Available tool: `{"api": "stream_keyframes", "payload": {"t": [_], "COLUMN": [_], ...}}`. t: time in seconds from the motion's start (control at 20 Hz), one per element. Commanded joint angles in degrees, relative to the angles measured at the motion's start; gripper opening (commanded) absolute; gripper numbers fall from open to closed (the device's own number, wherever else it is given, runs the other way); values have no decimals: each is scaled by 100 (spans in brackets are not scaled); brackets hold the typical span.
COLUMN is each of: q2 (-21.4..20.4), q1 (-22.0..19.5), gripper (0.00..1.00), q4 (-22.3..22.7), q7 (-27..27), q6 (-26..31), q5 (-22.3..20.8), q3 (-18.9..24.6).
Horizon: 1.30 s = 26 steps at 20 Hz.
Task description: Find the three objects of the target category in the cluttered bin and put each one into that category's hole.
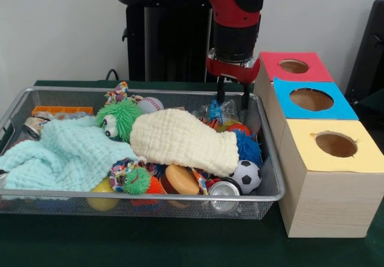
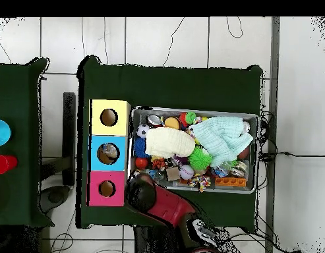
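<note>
While claw (image 1: 233, 101) spread | straddles bottle (image 1: 220, 111) | bin (image 1: 271, 190) far corner

- One wire mesh bin (image 1: 273, 192) stands on the table.
- One wooden box has three panels with one round hole each: one red panel (image 1: 294, 66), one blue panel (image 1: 311, 99) and one yellow panel (image 1: 335, 144).
- Two cloths lie in the bin: one cream cloth (image 1: 183, 141) and one pale mint cloth (image 1: 63, 156).
- One see-through plastic bottle (image 1: 221, 112) shows; others cannot be counted.
- Two silver cans are visible: one near can (image 1: 223, 188) and one can at the left end (image 1: 33, 127).
- Two sport balls: one small soccer ball (image 1: 246, 176) and one white baseball (image 1: 150, 104).
- One green spiky toy with eyes (image 1: 117, 118) lies there.
- One orange flat piece (image 1: 62, 110) lies at the far rim.
</note>
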Motion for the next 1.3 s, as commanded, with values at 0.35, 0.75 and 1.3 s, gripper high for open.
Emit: {"api": "stream_keyframes", "payload": {"t": [0.35, 0.75, 1.3], "q2": [421, 497, 1351], "q1": [-121, -388, -571], "gripper": [100, 100, 100], "q4": [85, -53, -209], "q7": [1353, 1107, 737], "q6": [86, -119, -578], "q5": [326, 103, -367], "q3": [129, -46, 409]}}
